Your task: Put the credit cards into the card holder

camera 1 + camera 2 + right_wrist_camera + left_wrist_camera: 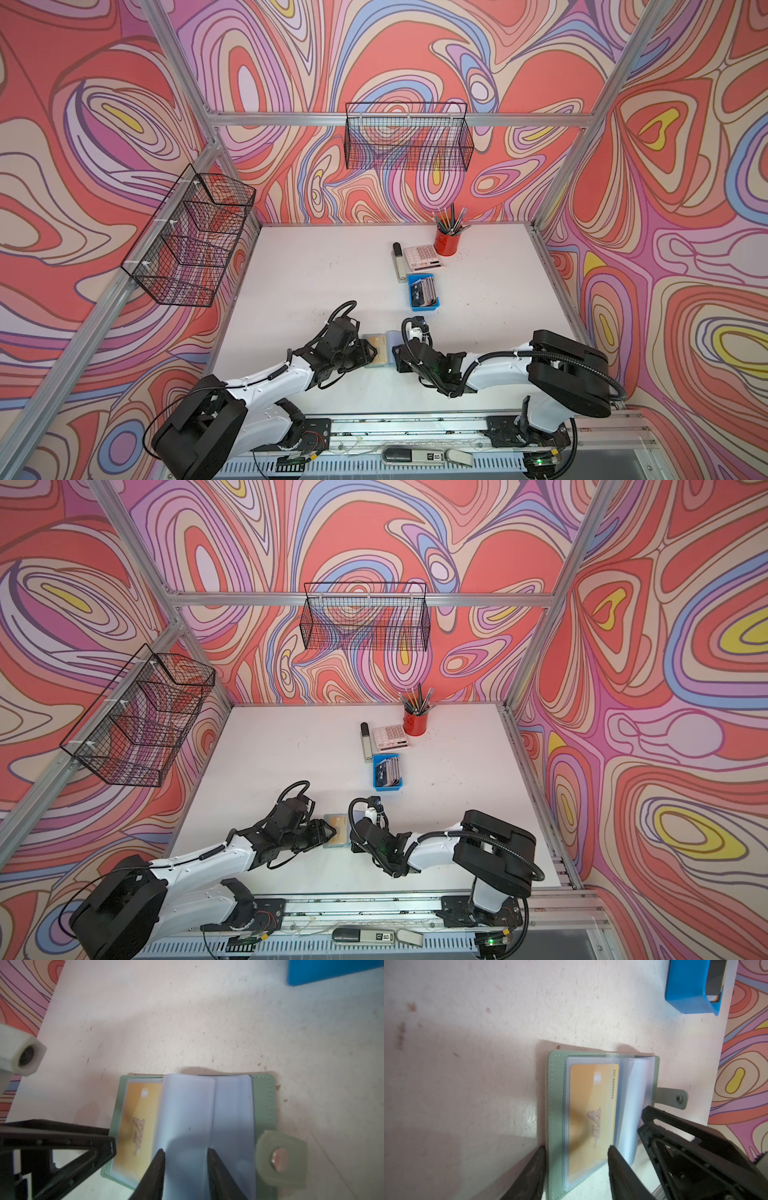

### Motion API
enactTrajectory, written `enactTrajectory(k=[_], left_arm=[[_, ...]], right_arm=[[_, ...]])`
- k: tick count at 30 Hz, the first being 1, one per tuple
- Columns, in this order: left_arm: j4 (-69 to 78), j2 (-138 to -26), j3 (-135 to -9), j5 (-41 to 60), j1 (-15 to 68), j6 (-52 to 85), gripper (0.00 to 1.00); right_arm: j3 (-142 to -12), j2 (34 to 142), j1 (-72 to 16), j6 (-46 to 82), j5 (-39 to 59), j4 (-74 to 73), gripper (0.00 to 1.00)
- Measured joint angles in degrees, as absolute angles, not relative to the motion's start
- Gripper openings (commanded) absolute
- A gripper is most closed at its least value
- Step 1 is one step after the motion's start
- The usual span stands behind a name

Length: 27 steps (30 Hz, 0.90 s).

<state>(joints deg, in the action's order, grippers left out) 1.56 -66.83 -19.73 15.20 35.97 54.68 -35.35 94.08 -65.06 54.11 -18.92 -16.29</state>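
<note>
- The card holder (555,1105) lies open on the table (311,291) near the front edge, directly between your two end effectors. Its spine runs away from the arm bases.
- A gold card (591,1095) already sits in the sleeve on the left half, with its long axis parallel to the spine.
- The left end effector (576,1148) is spread. One finger is on the table just beside the cover, the other over the gold card near the spine. It grips nothing.
- The right end effector (185,1150) is part-spread, flanking a raised clear sleeve (187,1105). You can't tell whether it squeezes the sleeve or only straddles it.
- The remaining credit cards (424,291) stand in the blue tray (424,308), beyond the holder and off to the right.
- The right arm is nearer the tray. My read is that it fetches next while the left pins the cover.
- Watch the snap tab (280,1157), which sits close beside the right end effector. Which side the sleeve mouth is on isn't visible.
</note>
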Motion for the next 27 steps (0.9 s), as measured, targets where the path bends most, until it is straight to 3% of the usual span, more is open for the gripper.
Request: enactTrajectory(k=[27], left_arm=[[1.54,-66.74,-19.73,15.20,35.97,54.68,0.51]], right_arm=[[-35.68,94.08,-64.47,52.97,-12.34,-23.44,0.37]])
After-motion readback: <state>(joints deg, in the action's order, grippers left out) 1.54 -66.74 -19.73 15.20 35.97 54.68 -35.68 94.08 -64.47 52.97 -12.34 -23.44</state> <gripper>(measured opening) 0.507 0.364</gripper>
